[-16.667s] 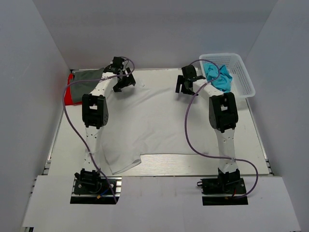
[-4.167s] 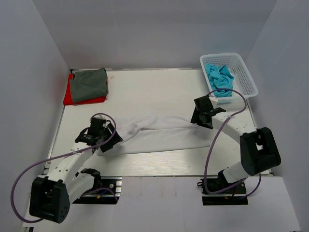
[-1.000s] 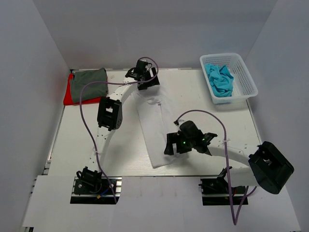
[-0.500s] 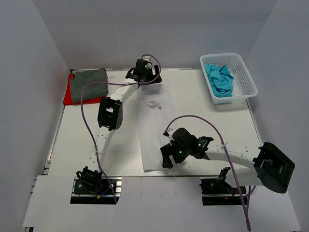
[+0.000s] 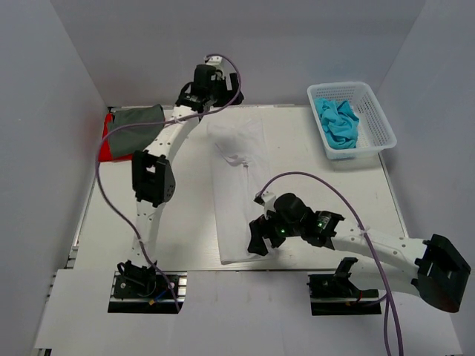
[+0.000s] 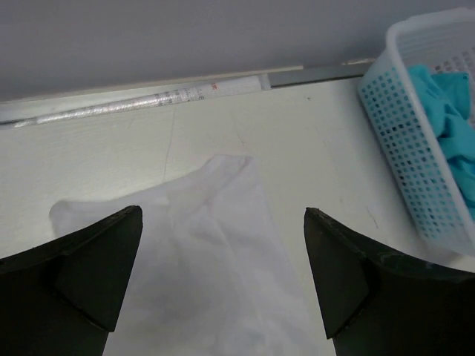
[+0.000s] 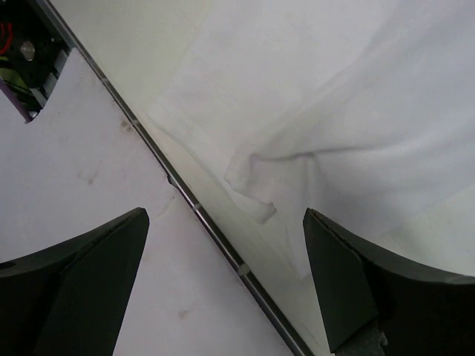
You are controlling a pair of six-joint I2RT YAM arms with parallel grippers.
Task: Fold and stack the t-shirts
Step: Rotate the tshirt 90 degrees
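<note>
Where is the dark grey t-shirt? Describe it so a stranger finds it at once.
Start at the white table and go to its far left corner. There the folded dark grey cloth t-shirt lies on a red folded t-shirt; it alone is grey and tops that pile.

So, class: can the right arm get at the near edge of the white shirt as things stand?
Probably yes. The right tool hangs open over the near corner of the white shirt, and nothing lies between them.

The right gripper (image 7: 225,213), jaws wide apart, hangs over a rumpled corner of the white t-shirt (image 7: 356,111) at the near edge of the table (image 7: 126,44).
</note>
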